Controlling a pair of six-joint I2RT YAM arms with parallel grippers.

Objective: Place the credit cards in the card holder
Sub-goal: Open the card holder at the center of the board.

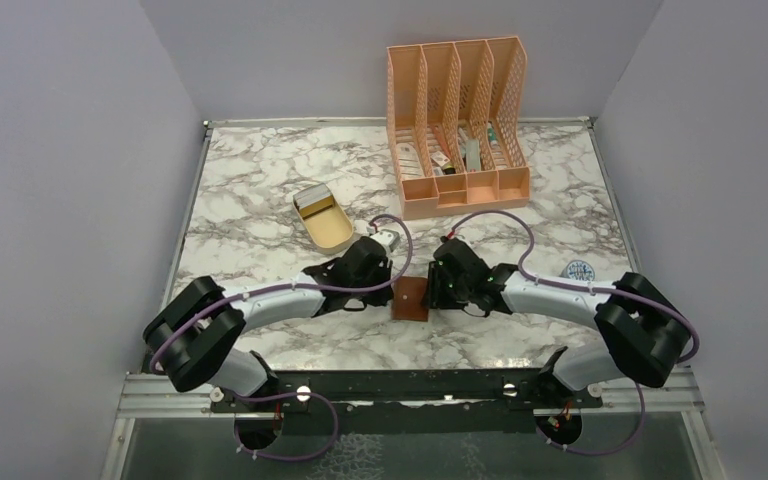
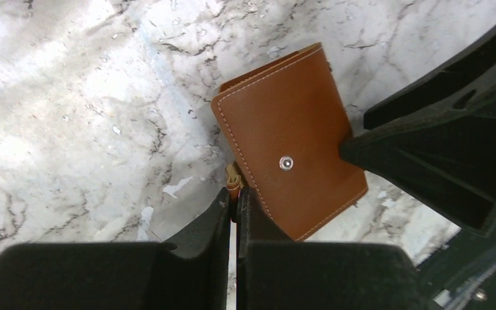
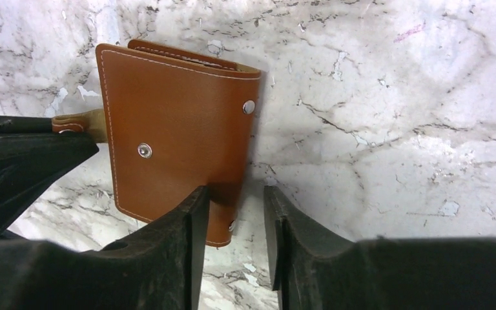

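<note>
The left gripper point(image 2: 234, 195), bottom of its wrist view, is closed tight, pinching the tab point(image 2: 233, 175) of the wallet point(image 2: 287, 129). The right gripper point(image 3: 236, 197) is partly open, straddling the wallet's right edge. The folded wallet sits on the table point(image 1: 260, 180), lower centre of the top view, between both grippers.

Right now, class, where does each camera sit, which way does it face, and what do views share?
Top external: above and behind, looking down on the marble table; left arm and right arm show.
Left wrist: on the left arm, facing down; left gripper shut on the tab of the card holder.
Right wrist: on the right arm, facing down; right gripper open.
Shared: the card holder.
</note>
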